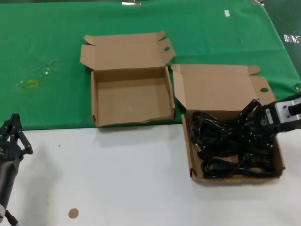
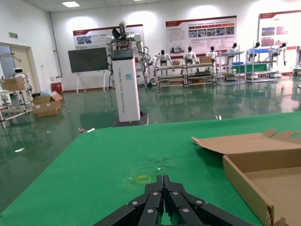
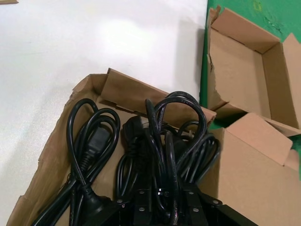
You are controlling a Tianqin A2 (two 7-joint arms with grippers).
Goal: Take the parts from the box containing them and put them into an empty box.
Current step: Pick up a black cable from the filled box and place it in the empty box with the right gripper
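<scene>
The box containing the parts (image 1: 235,178) stands open at the right, full of black power cables (image 1: 225,141). My right gripper (image 1: 250,113) reaches into it from the right. In the right wrist view the gripper (image 3: 167,197) is closed around a tied bundle of cables (image 3: 176,127) that lies in this box (image 3: 136,96). The empty box (image 1: 134,101) stands open to the left of it on the green cloth, and shows in the right wrist view (image 3: 240,70) and the left wrist view (image 2: 263,179). My left gripper (image 1: 14,123) is shut and empty at the near left (image 2: 163,181).
The far half of the table has a green cloth (image 1: 47,37) with a yellowish mark (image 1: 31,84); the near half is white (image 1: 117,179). A small brown disc (image 1: 73,213) lies near the front edge. Both lids stand open towards the far side.
</scene>
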